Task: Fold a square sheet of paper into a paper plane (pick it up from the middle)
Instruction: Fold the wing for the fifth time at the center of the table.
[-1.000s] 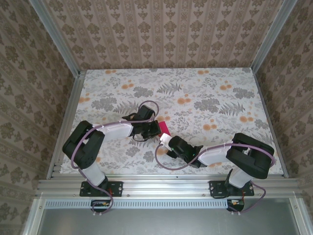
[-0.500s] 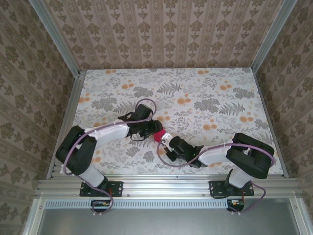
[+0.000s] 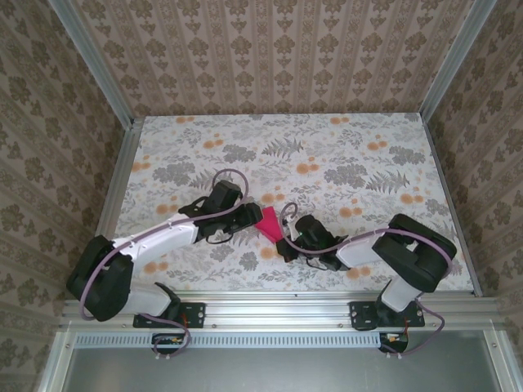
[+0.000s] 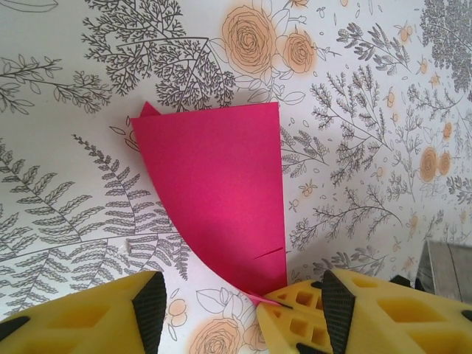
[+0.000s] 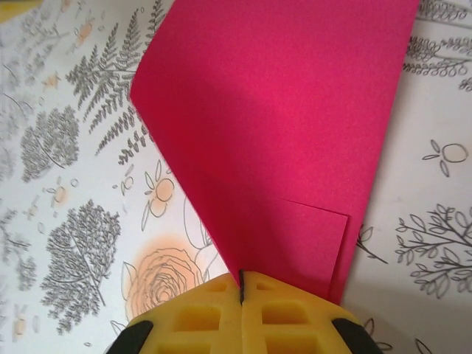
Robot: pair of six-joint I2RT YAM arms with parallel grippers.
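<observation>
Paper sheet [image 3: 268, 221], folded magenta, sits on our floral bench [image 3: 368, 147], just 6 o'clock of centre; our right pincer [image 5: 241, 291] clamps its 5 o'clock corner, our left pincer [image 3: 247, 217] at its 9 o'clock stands open, empty.

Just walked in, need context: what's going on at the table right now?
Paper folding in progress. The right gripper is shut on the narrow end of the magenta square sheet of paper, which is folded over into a tapered shape with one curved, uncreased edge. The left gripper is open right next to that pinched end, holding nothing. All this is low over the floral table, between the two arms. The fold is not finished yet.
</observation>
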